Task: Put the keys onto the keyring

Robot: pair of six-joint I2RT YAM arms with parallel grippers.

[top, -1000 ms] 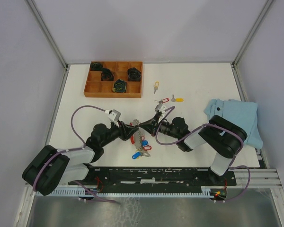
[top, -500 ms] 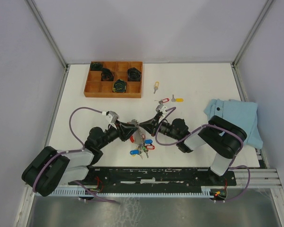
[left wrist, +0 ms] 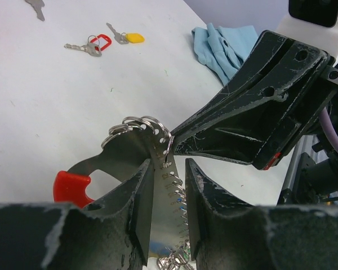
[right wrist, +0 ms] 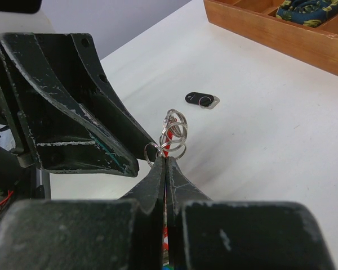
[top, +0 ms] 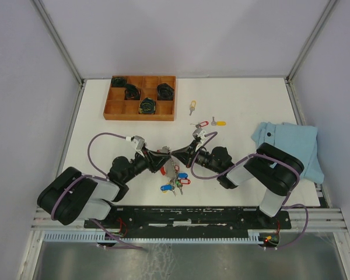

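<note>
Holding the keyring (top: 174, 174) toward the table's (top: 251, 99) near edge, your right gripper (right wrist: 165, 163) is clenched on its split ring (right wrist: 152, 151). Your left gripper (left wrist: 168, 169) straddles the grey band (left wrist: 166, 194), grip unclear. The 3 loose keys (top: 202, 124) lie farther back, nearest your right arm.

Left gripper (top: 162, 158) and right gripper (top: 182, 156) meeting tip to tip mid-table, keyring (top: 172, 172) with coloured tags beneath them, loose keys (top: 201, 124) beyond, wooden tray (top: 119, 108), blue cloth (top: 291, 144)
</note>
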